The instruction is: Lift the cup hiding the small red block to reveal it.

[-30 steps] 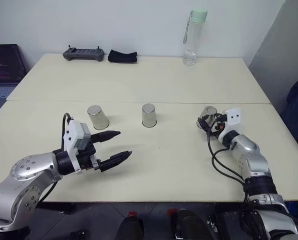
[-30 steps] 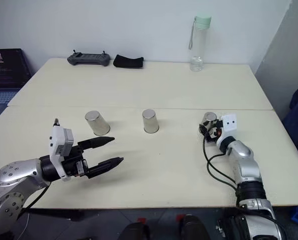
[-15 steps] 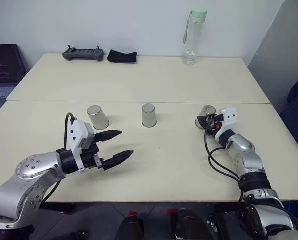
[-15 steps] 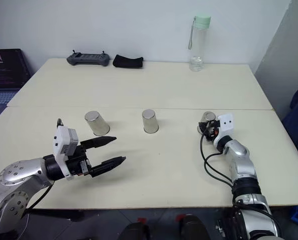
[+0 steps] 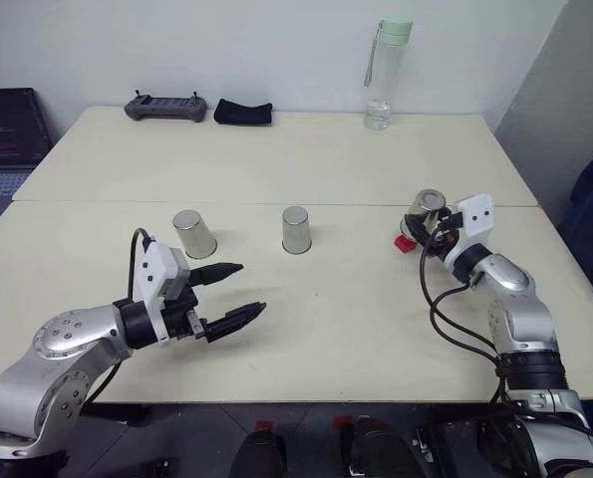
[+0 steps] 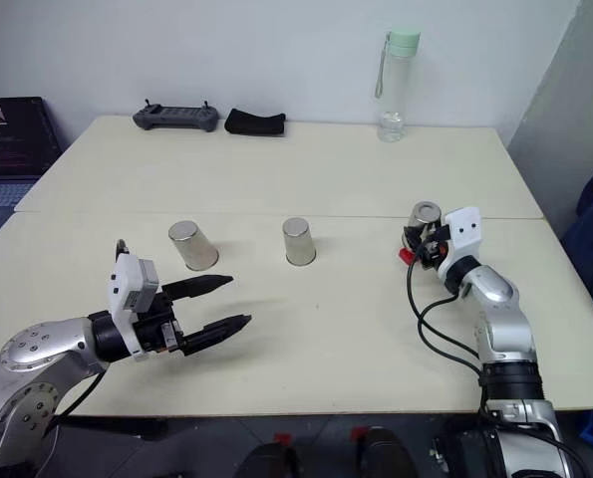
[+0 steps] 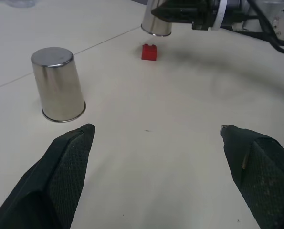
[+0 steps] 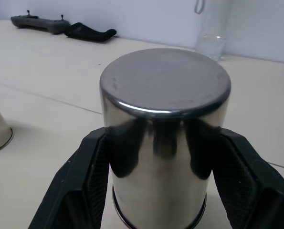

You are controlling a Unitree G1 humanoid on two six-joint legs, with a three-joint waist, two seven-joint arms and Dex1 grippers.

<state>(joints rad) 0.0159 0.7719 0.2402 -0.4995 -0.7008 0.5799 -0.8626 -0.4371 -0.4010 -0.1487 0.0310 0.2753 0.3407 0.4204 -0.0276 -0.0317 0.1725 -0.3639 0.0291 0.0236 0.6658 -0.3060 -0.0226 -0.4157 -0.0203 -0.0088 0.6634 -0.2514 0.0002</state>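
My right gripper is shut on the cup, a small upside-down steel tumbler, and holds it just above the table at the right. The small red block lies uncovered on the table below and slightly left of the cup. In the right wrist view the cup sits between the two black fingers. The left wrist view shows the block under the raised cup. My left gripper hovers open and empty at the near left.
Two more upturned steel cups stand mid-table, one at the left and one in the centre. At the far edge are a clear bottle with a green cap, a grey controller and a black pouch. A laptop sits far left.
The right gripper closed on the rightmost cup and raised it off the table, uncovering the red block. The left arm stayed where it was.
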